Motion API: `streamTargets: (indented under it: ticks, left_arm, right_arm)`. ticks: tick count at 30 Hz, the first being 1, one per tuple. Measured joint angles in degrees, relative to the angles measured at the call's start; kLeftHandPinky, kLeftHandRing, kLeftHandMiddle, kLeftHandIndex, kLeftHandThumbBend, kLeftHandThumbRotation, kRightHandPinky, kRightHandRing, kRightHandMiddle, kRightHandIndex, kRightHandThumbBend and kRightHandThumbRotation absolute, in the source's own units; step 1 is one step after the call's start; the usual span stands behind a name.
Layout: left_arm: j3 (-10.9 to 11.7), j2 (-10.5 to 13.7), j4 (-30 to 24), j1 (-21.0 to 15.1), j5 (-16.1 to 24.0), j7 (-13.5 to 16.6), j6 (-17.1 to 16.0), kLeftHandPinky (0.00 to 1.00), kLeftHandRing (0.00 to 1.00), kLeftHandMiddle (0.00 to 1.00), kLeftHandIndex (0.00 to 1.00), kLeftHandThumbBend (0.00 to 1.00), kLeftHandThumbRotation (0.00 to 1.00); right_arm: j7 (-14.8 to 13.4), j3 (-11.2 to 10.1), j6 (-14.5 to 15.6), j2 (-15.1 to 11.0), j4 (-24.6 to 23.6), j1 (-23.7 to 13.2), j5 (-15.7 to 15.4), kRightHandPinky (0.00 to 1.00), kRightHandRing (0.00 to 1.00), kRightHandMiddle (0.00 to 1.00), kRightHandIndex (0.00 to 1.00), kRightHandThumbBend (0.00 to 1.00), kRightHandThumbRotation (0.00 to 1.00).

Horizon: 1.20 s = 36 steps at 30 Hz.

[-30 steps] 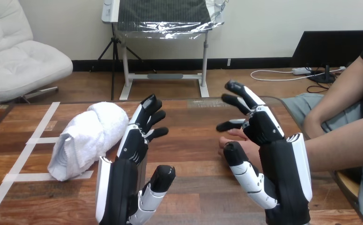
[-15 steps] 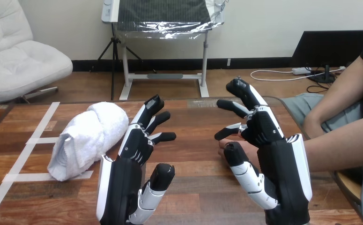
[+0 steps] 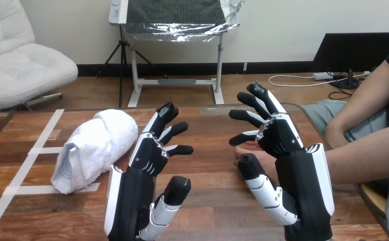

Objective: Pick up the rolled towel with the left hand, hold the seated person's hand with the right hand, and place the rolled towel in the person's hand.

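The rolled white towel (image 3: 94,148) lies on the table at the left, slanting from near left to far right. My left hand (image 3: 149,153) hovers just right of it, fingers spread and relaxed, open and holding nothing. My right hand (image 3: 277,138) is raised at centre right, open with fingers fanned. The person's hand (image 3: 250,150) rests on the table under and behind my right hand, mostly hidden by it; I cannot tell whether the two touch. The person's forearm (image 3: 368,155) comes in from the right.
White tape strips (image 3: 24,168) mark the wooden table (image 3: 207,170) at the left, under and around the towel. The person's other arm (image 3: 355,103) hangs at the far right by the table's edge.
My left hand's fingers have closed a little and shifted slightly right. My right hand's fingers have closed slightly. The towel and the person's hand have stayed put.
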Motion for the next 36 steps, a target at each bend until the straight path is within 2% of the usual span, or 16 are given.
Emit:
streamTargets:
  ticks: [15, 36]
  left_arm:
    - [0.37, -0.01, 0.19, 0.0, 0.77, -0.29, -1.39, 0.65, 0.81, 0.91, 0.94, 0.82, 0.85]
    - [0.55, -0.07, 0.19, -0.03, 1.97, 0.39, -1.47, 0.66, 0.82, 0.92, 1.0, 0.83, 0.86]
  right_arm:
    - [0.0, -0.29, -0.03, 0.07, 0.01, -0.05, -0.35, 0.57, 0.77, 0.87, 0.89, 0.6, 0.72]
    - [0.11, -0.26, -0.04, 0.1, 0.01, -0.06, -0.19, 0.56, 0.77, 0.87, 0.89, 0.59, 0.7]
